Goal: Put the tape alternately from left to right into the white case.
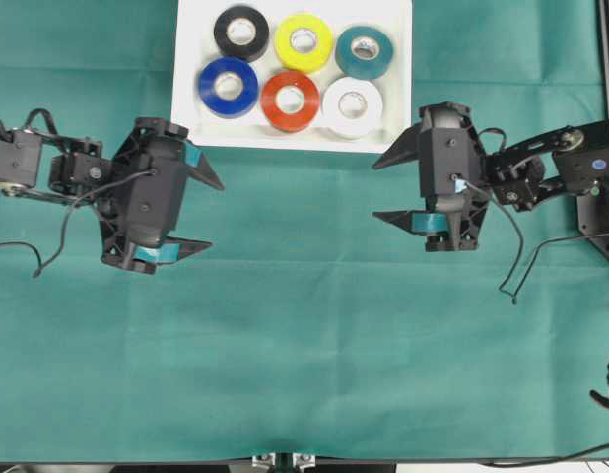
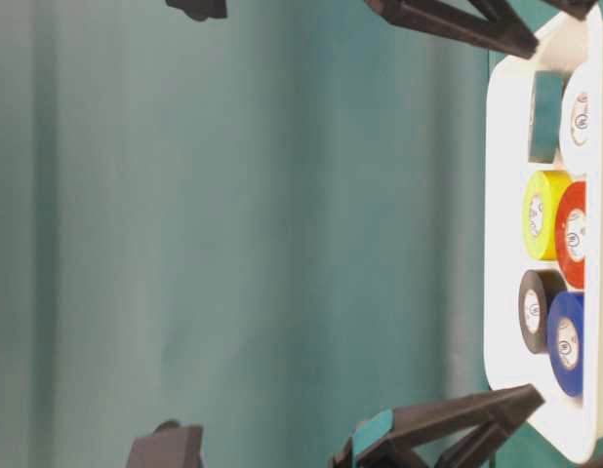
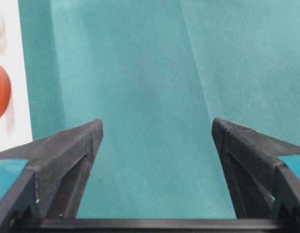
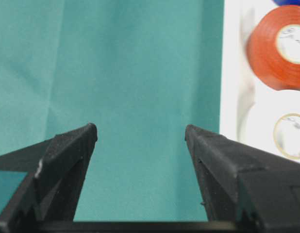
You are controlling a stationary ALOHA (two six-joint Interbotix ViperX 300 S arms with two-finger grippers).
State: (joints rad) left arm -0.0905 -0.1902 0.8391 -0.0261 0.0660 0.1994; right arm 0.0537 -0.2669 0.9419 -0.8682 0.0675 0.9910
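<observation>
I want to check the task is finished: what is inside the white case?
Inside the white case lie six rolls in two rows: black, yellow, teal; then blue, red-orange, white. The case floor beneath them is covered.

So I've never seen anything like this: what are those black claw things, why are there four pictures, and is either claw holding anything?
The black claws are the grippers of two robot arms. One picture looks straight down on the table: the left gripper and the right gripper both hang over a green cloth, jaws spread wide, with nothing between them. One picture is taken from table height and appears turned on its side. The other two come from small cameras on each wrist, looking out between the fingers at bare cloth.

At the top of the overhead picture sits the white case, a shallow tray. In it lie six rolls of tape in two rows: black, yellow, teal, then blue, red-orange and white. So all the tape is already in the case.
</observation>
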